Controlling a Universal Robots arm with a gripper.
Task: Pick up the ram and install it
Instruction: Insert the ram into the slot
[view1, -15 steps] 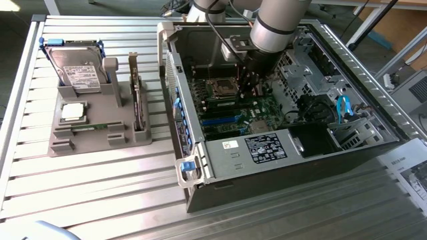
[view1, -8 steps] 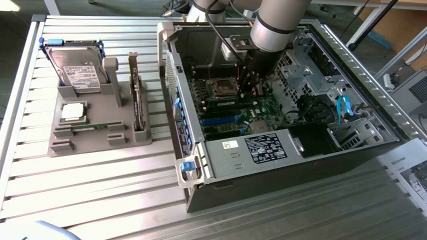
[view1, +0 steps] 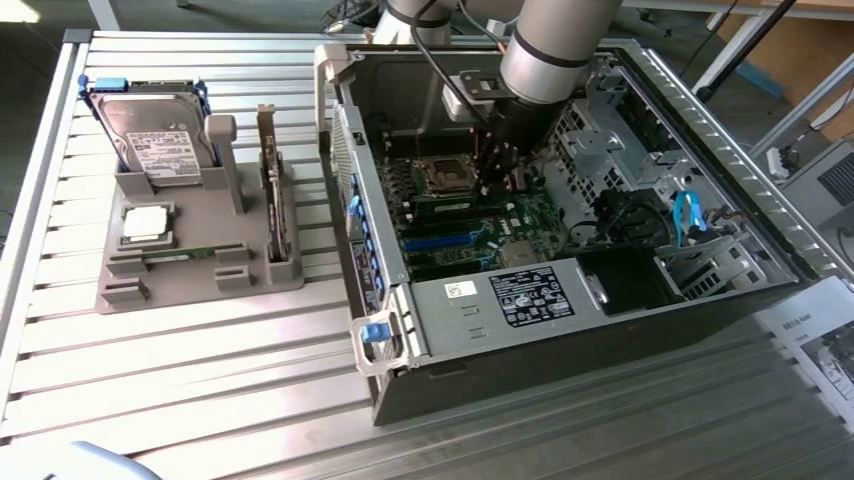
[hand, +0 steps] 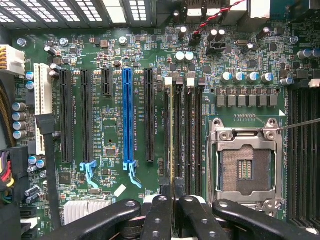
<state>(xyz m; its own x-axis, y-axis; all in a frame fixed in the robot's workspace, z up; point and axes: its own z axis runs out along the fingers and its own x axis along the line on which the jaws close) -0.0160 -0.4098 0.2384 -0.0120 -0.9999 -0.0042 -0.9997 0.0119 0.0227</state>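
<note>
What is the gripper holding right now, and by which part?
The ram, seen edge-on, pinched by its upper long edge in the jaws of the gripper.

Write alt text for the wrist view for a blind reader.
The gripper is shut on the ram, seen edge-on as a thin strip running along the memory slots of a green motherboard. An empty processor socket sits on one side of those slots, a blue expansion slot on the other.

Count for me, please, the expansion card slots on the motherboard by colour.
White slot: 1
Blue slot: 1
Black slots: 4
Total: 6
</note>
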